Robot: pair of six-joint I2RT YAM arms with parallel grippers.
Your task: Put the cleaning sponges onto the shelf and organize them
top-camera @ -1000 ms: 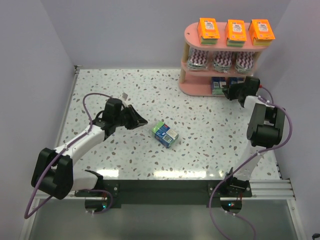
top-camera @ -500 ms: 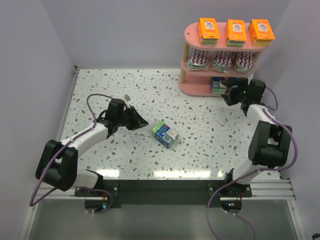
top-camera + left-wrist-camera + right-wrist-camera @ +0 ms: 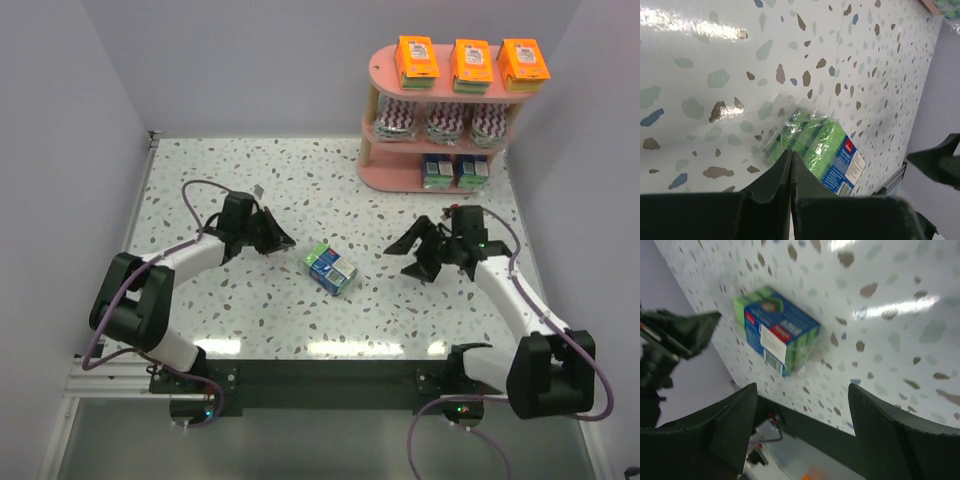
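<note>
One blue-green sponge box (image 3: 331,267) in clear wrap lies on the speckled table between my two grippers. My left gripper (image 3: 288,242) is shut and empty just left of the box, which shows right behind its fingertips in the left wrist view (image 3: 827,152). My right gripper (image 3: 405,258) is open and empty, a short way right of the box and pointing at it; the box shows in the right wrist view (image 3: 777,332). The pink shelf (image 3: 395,178) holds three orange packs (image 3: 471,62) on top, three purple zigzag packs (image 3: 444,120) in the middle and two blue-green boxes (image 3: 455,170) at the bottom.
The shelf stands at the far right against the back wall. Purple walls close the table at the back and sides. A dark rail (image 3: 330,375) with the arm bases runs along the near edge.
My right arm has swung away from the shelf's bottom tier to the middle of the table, its gripper open toward the loose box. My left gripper shifted slightly.
</note>
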